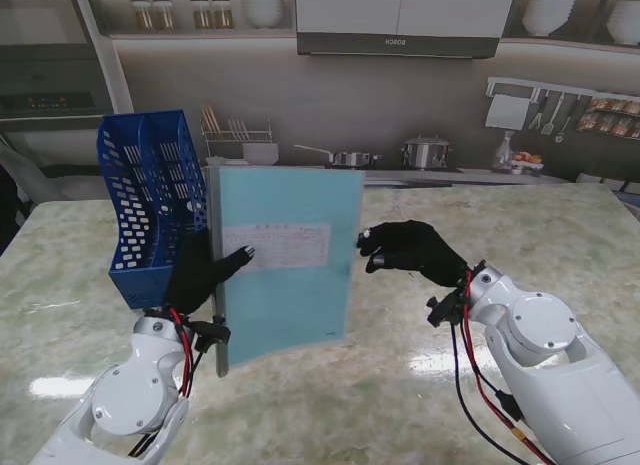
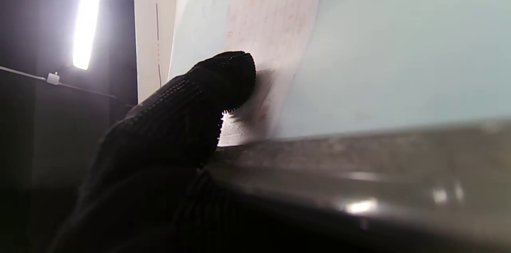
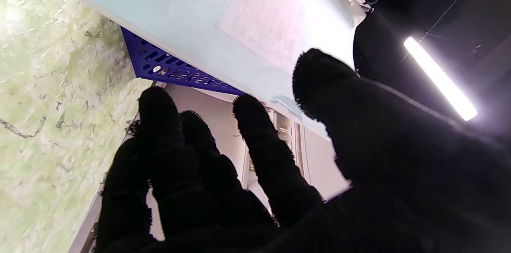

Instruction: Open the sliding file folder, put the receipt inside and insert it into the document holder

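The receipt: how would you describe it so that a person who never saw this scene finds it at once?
Start at the blue document holder on the left of the marble table. Beside it, the left hand holds up a pale blue file folder. The receipt is the pinkish-white printed slip showing across the folder's face, the only paper with print.

A pale green marbled surface (image 1: pixel 420 385) is backed by a kitchen wall where a range hood (image 1: pixel 397 43), shelves with jars (image 1: pixel 180 15) and bowls (image 1: pixel 548 15), a steel pot (image 1: pixel 426 151) and hung utensils (image 1: pixel 555 110) are seen.
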You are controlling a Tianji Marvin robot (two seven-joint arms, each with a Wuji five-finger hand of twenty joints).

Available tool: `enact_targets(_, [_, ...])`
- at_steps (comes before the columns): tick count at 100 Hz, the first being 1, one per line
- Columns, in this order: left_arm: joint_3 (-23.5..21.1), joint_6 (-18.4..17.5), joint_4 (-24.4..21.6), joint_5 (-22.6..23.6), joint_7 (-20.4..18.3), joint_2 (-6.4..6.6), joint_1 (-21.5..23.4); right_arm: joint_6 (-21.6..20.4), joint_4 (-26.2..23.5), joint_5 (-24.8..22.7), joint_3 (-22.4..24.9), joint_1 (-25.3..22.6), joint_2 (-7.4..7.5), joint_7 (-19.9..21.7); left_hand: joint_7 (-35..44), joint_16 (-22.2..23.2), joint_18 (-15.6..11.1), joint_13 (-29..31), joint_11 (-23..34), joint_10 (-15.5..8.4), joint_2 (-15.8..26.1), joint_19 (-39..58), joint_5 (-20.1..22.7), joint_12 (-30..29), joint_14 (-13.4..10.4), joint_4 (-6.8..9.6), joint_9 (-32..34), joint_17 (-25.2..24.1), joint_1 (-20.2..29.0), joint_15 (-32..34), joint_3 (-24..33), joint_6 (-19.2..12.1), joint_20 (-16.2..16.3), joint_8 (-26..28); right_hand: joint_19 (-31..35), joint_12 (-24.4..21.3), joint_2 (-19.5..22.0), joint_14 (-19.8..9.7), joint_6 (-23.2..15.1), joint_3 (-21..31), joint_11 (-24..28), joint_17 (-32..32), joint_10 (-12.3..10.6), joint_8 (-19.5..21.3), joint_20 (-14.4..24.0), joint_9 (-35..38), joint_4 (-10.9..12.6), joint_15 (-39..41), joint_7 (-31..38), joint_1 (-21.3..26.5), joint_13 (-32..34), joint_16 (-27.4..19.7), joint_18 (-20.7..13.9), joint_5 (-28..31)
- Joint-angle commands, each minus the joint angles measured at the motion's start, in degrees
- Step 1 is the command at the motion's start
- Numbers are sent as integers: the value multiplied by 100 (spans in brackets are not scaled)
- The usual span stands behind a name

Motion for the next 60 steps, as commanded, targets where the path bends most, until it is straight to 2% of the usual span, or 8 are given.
enact_targets(1, [-91, -23, -145, 86, 82, 18, 94, 59, 57, -12, 11, -93, -21, -11, 476, -122, -2763, 454, 288, -345, 326, 1073, 325, -113, 393, 638, 294, 328, 600, 509, 997, 431, -15, 22, -247, -117, -261, 586, 25, 154, -133, -89, 200, -13, -231, -142, 79, -382, -107, -145, -290, -125, -39, -195])
enact_targets(25, [-442, -86, -382, 594, 522, -33, 370, 96, 175, 25, 85, -220, -47, -69, 549, -300, -2885, 697, 397, -332, 161, 1073, 418, -366, 381, 773, 456, 344, 577, 603, 1223, 646, 97, -224, -1939, -256, -297, 625, 47, 171, -304, -98, 169, -71, -360, -213, 74, -1085, -133, -171, -549, -426, 280, -199])
enact_targets(27, [-480, -93, -397, 636, 536, -33, 392, 98, 185, 28, 91, -230, -49, -75, 559, -324, -2915, 703, 406, -362, 168, 1073, 410, -399, 357, 762, 458, 346, 569, 610, 1214, 645, 116, -256, -2216, -266, -292, 614, 45, 158, -309, -43, 161, -78, -83, -218, 76, -1126, -128, -166, -560, -448, 290, -199])
enact_targets(36, [-608, -126, -475, 741, 661, -52, 482, 121, 213, 30, 118, -270, -55, -92, 571, -357, -2938, 758, 425, -363, 131, 1073, 434, -442, 344, 786, 499, 353, 572, 618, 1258, 688, 146, -294, -2764, -282, -293, 607, 41, 154, -330, 63, 157, -88, 157, -223, 75, -1201, -128, -159, -600, -489, 366, -197])
enact_targets(38, [-643, -139, -488, 754, 659, -50, 502, 126, 218, 28, 124, -278, -55, -94, 571, -364, -2950, 761, 427, -380, 134, 1073, 423, -452, 328, 786, 500, 354, 556, 618, 1259, 680, 152, -303, -3017, -285, -294, 613, 41, 158, -336, 130, 155, -91, 462, -222, 74, -1209, -128, -155, -607, -489, 377, -201])
enact_targets(42, [-688, -157, -525, 765, 715, -61, 538, 137, 226, 30, 135, -295, -58, -103, 582, -374, -2961, 796, 438, -373, 117, 1073, 445, -466, 322, 796, 525, 355, 566, 625, 1278, 693, 162, -311, -3298, -285, -289, 626, 37, 155, -336, 208, 148, -92, 565, -218, 75, -1219, -124, -147, -622, -490, 411, -193])
enact_targets(50, [-804, -197, -587, 828, 792, -73, 610, 157, 235, 27, 156, -325, -62, -121, 595, -414, -2980, 851, 455, -409, 79, 1073, 452, -520, 282, 817, 559, 362, 544, 632, 1327, 727, 211, -350, -4348, -289, -302, 637, 20, 163, -358, 500, 147, -97, 1434, -218, 72, -1267, -119, -156, -672, -505, 517, -185])
enact_targets(60, [-941, -270, -653, 1006, 973, -101, 701, 183, 252, 22, 178, -356, -66, -132, 650, -526, -3068, 996, 517, -470, -28, 1073, 504, -674, 194, 843, 661, 375, 472, 653, 1493, 781, 326, -452, -4434, -295, -287, 657, 11, 157, -370, 482, 139, -97, 1586, -214, 72, -1290, -117, -156, -704, -513, 509, -178])
